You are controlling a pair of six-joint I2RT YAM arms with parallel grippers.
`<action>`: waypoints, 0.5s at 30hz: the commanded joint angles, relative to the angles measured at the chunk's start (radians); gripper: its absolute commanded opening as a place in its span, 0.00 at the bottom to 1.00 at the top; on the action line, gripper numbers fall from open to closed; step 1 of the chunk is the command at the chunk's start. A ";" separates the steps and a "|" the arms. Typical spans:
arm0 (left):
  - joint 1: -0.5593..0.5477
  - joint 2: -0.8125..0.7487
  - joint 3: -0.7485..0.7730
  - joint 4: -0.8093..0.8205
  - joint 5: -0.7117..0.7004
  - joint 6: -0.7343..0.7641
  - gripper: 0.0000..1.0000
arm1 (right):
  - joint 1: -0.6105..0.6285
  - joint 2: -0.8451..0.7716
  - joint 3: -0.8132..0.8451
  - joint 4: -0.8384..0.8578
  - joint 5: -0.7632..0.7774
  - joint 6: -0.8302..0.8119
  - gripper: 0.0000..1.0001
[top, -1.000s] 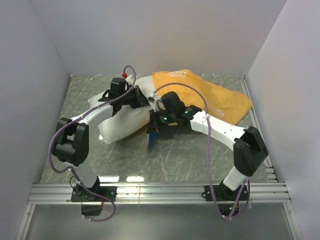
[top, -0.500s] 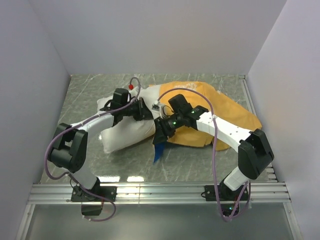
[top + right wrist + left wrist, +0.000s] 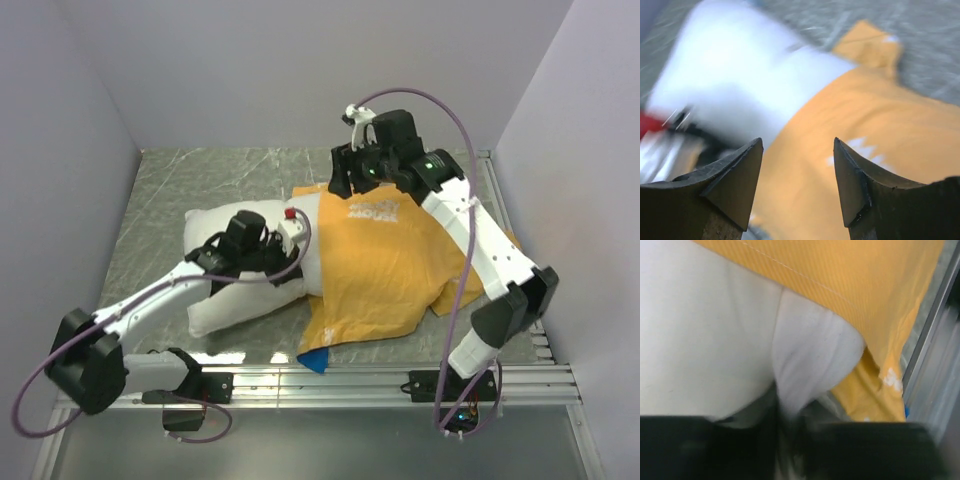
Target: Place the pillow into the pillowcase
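Observation:
The white pillow (image 3: 225, 295) lies left of centre, its right end under the orange pillowcase (image 3: 385, 270), which is spread flat with its white lettering up. A blue corner (image 3: 313, 360) of the case sticks out at the front. My left gripper (image 3: 290, 250) sits at the case's left edge. In the left wrist view a fold of the pillow (image 3: 805, 365) tapers down between the dark jaws of the left gripper (image 3: 790, 412), pinched there, beside the pillowcase (image 3: 850, 285). My right gripper (image 3: 342, 185) hovers over the case's far edge. The right gripper (image 3: 797, 150) is open and empty above the pillowcase (image 3: 865, 130) and pillow (image 3: 755, 75).
A metal rail (image 3: 320, 380) runs along the table's near edge, and it also shows at the right of the left wrist view as the rail (image 3: 935, 340). White walls close the table on the left, back and right. The grey marbled table top (image 3: 180, 180) shows at the far left.
The right gripper opened, let go of the pillowcase and rose to the far side. The case now lies flatter and further over the pillow. The left arm swung toward the near edge.

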 commanded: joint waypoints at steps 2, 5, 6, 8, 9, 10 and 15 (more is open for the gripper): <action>-0.112 -0.163 -0.123 0.034 -0.063 0.193 0.42 | 0.010 0.201 0.102 -0.087 0.233 0.021 0.67; -0.144 -0.253 -0.128 0.007 -0.124 0.259 0.62 | 0.010 0.281 0.117 -0.081 0.160 0.041 0.79; -0.141 -0.264 -0.103 -0.003 -0.173 0.240 0.66 | 0.010 0.304 0.120 -0.119 0.137 0.038 0.79; -0.089 -0.266 -0.030 -0.088 -0.140 0.188 0.78 | 0.012 0.350 0.085 -0.164 0.035 0.027 0.72; -0.049 -0.258 0.069 -0.136 -0.094 0.180 0.81 | 0.013 0.342 0.036 -0.144 0.003 0.027 0.70; 0.039 -0.251 0.114 -0.170 0.016 0.165 0.99 | 0.015 0.291 -0.028 -0.114 -0.062 0.024 0.68; 0.267 -0.099 0.329 -0.328 0.144 0.203 0.99 | 0.053 0.096 -0.361 0.101 -0.101 -0.028 0.40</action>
